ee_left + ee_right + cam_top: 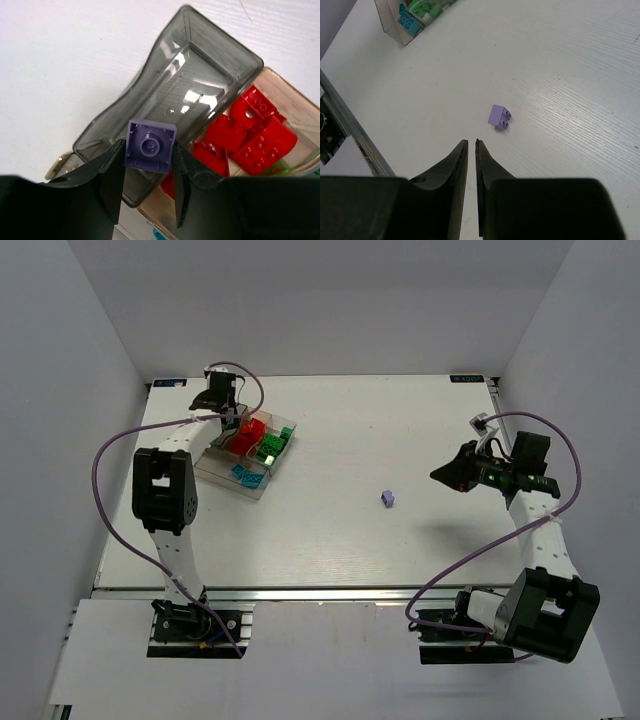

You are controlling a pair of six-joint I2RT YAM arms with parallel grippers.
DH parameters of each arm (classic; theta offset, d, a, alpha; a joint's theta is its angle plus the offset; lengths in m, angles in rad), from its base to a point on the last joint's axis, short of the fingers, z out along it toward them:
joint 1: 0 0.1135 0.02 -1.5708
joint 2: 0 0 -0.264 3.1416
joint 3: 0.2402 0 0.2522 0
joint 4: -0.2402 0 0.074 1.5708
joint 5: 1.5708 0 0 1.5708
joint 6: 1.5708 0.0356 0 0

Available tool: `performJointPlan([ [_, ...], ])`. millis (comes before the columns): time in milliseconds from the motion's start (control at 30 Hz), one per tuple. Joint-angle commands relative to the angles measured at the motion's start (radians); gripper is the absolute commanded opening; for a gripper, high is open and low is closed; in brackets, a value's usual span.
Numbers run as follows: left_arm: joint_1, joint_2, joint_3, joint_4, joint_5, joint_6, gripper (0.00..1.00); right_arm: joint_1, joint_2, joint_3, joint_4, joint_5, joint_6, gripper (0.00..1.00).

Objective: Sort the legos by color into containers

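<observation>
Light purple brick (151, 146), its hollow underside facing the wrist camera, is clamped between the fingertips of the left gripper (148, 151). It hangs over the grey-tinted compartment (200, 65). Beside that, on the right of the wrist view, the brownish compartment (295, 107) holds red bricks (250, 135). A second purple brick (499, 117) lies on the white table (570, 60) just ahead of the right gripper (471, 145). That gripper's fingers are pressed nearly together and hold nothing. The tray (395, 30) sits far ahead to its left.

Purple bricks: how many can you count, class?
2. One purple brick sits in the left gripper above the grey compartment; another lies on the table. None seen elsewhere.
</observation>
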Motion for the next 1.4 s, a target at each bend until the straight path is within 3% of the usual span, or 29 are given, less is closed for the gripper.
performJointPlan([
  [0, 0.024, -0.007, 0.056, -0.016, -0.022, 0.005, 0.54, 0.008, 0.008, 0.014, 0.003, -0.003, -0.024, 0.18],
  [100, 0.024, -0.007, 0.053, -0.023, -0.007, 0.005, 0.7, 0.013, 0.011, 0.016, -0.006, -0.005, -0.038, 0.28],
  [133, 0.024, -0.01, 0.048, -0.026, -0.002, 0.005, 0.78, 0.017, 0.012, 0.016, -0.01, -0.009, -0.042, 0.37],
  [233, 0.033, -0.036, 0.04, -0.023, 0.016, 0.007, 0.85, 0.028, 0.02, 0.016, -0.022, -0.016, -0.067, 0.51],
  [300, 0.034, -0.07, 0.039, -0.031, 0.042, -0.004, 0.85, 0.043, 0.023, 0.011, -0.026, -0.01, -0.09, 0.53],
  [367, 0.034, -0.11, 0.016, -0.023, 0.085, -0.024, 0.77, 0.071, 0.028, 0.008, -0.026, 0.024, -0.102, 0.51],
  [400, 0.034, -0.169, -0.004, -0.016, 0.158, -0.034, 0.67, 0.1, 0.031, 0.014, -0.026, 0.091, -0.105, 0.48],
  [433, 0.034, -0.206, -0.035, 0.024, 0.215, -0.059, 0.36, 0.118, 0.034, 0.016, -0.026, 0.131, -0.116, 0.47],
  [500, 0.023, -0.342, -0.181, 0.146, 0.38, -0.087, 0.07, 0.204, 0.04, 0.027, -0.013, 0.298, -0.115, 0.44],
  [533, 0.014, -0.395, -0.29, 0.185, 0.442, -0.116, 0.0, 0.296, 0.048, 0.028, 0.01, 0.42, -0.104, 0.44],
  [567, 0.014, -0.442, -0.347, 0.225, 0.49, -0.13, 0.0, 0.325, 0.054, 0.027, 0.01, 0.421, -0.099, 0.44],
  [600, 0.005, -0.539, -0.399, 0.295, 0.545, -0.143, 0.0, 0.353, 0.065, 0.025, 0.03, 0.537, -0.09, 0.44],
  [633, 0.004, -0.582, -0.448, 0.32, 0.624, -0.181, 0.08, 0.379, 0.098, 0.028, 0.035, 0.584, -0.078, 0.44],
  [667, 0.004, -0.623, -0.492, 0.34, 0.646, -0.199, 0.38, 0.449, 0.118, 0.031, 0.036, 0.625, -0.07, 0.48],
  [700, 0.004, -0.709, -0.565, 0.357, 0.662, -0.208, 0.53, 0.47, 0.143, 0.042, 0.039, 0.683, -0.059, 0.57],
  [767, 0.004, -0.798, -0.625, 0.366, 0.662, -0.209, 0.7, 0.517, 0.201, 0.054, 0.05, 0.725, -0.026, 0.74],
  [800, 0.004, -0.84, -0.683, 0.378, 0.662, -0.209, 0.72, 0.561, 0.212, 0.056, 0.061, 0.766, -0.022, 0.83],
  [833, 0.004, -0.915, -0.708, 0.385, 0.654, -0.216, 0.73, 0.573, 0.227, 0.054, 0.082, 0.782, -0.019, 0.86],
  [1033, 0.004, -1.072, -0.806, 0.391, 0.602, -0.205, 0.77, 0.648, 0.307, 0.048, 0.139, 0.929, -0.007, 0.87],
  [1233, 0.004, -1.104, -0.808, 0.392, 0.616, -0.208, 0.77, 0.675, 0.42, 0.073, 0.148, 0.952, 0.001, 0.76],
  [1333, 0.004, -1.136, -0.811, 0.389, 0.59, -0.202, 0.77, 0.675, 0.477, 0.112, 0.15, 0.951, 0.002, 0.65],
  [1367, 0.004, -1.144, -0.813, 0.388, 0.584, -0.197, 0.77, 0.674, 0.489, 0.126, 0.148, 0.946, 0.002, 0.55],
])
